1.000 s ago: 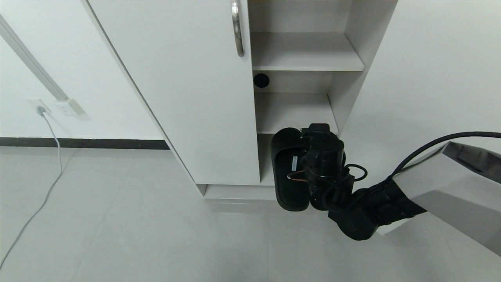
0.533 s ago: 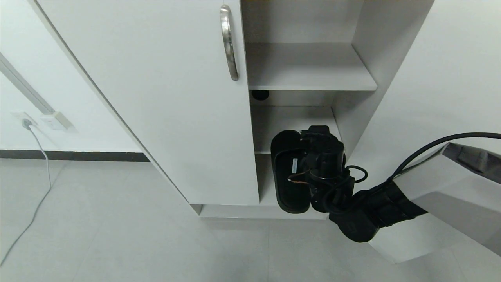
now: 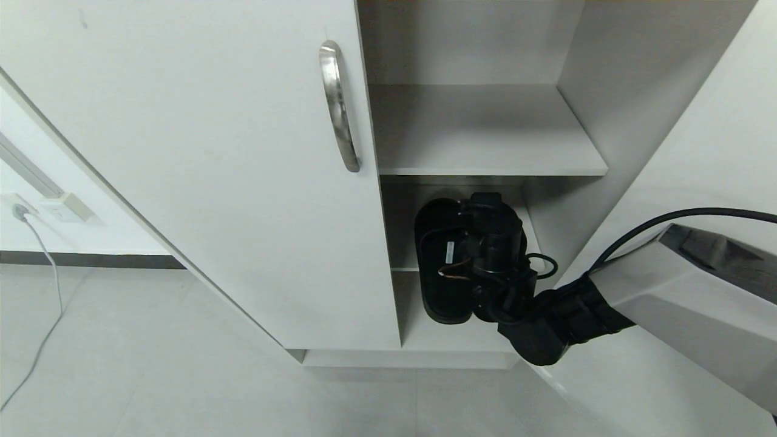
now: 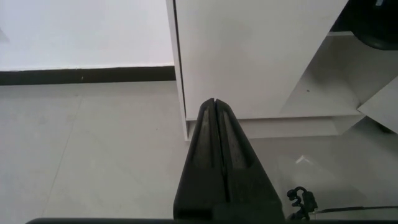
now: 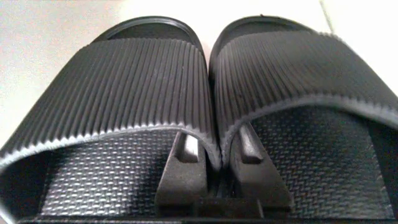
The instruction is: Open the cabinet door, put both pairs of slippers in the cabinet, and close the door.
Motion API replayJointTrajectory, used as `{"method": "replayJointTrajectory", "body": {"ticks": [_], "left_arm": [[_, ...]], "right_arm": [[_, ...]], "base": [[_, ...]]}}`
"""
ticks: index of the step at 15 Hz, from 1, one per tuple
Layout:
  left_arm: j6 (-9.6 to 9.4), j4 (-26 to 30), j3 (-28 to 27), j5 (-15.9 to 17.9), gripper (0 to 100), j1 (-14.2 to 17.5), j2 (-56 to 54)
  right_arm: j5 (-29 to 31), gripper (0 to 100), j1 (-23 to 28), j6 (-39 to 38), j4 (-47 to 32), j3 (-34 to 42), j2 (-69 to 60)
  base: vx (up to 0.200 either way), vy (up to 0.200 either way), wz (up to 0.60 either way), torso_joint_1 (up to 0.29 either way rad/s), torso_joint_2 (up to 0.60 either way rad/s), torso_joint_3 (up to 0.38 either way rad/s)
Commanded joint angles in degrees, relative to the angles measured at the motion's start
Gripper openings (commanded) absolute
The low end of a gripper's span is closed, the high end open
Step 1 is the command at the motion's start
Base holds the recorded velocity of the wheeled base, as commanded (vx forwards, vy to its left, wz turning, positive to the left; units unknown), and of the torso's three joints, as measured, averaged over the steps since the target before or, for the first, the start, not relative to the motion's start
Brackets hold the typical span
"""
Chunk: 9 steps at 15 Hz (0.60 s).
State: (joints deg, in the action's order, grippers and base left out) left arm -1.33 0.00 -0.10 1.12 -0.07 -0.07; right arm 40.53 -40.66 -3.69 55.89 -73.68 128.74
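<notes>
Slipper stowing in hand: my right tool (image 5: 217, 155) clamps both slippers (image 3: 440, 267) inside the open cabinet (image 3: 607, 91). Next, I judge: set down on the shelf above the bottom one and release.

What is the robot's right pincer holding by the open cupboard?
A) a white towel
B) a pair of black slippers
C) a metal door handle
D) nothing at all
B: the right pincer pinches the adjoining inner edges of two black slippers lying side by side.
</notes>
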Motion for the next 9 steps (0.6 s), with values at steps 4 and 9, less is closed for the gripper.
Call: {"method": "replayJointTrajectory", "body": {"ticks": [4,9], "left_arm": [[0.01,0.0,0.0,0.0,0,0.0,0.1],[0.01,0.0,0.0,-0.1,0,0.0,0.1]], "right_arm": [[-0.2,0,1.8,-0.2,-3.4,-7.0,4.6],[-0.7,0,2.2,0.0,-4.1,-10.2,4.8]], "base": [[0.000,0.000,0.00,0.000,0.00,0.000],[0.000,0.000,0.00,0.000,0.00,0.000]]}}
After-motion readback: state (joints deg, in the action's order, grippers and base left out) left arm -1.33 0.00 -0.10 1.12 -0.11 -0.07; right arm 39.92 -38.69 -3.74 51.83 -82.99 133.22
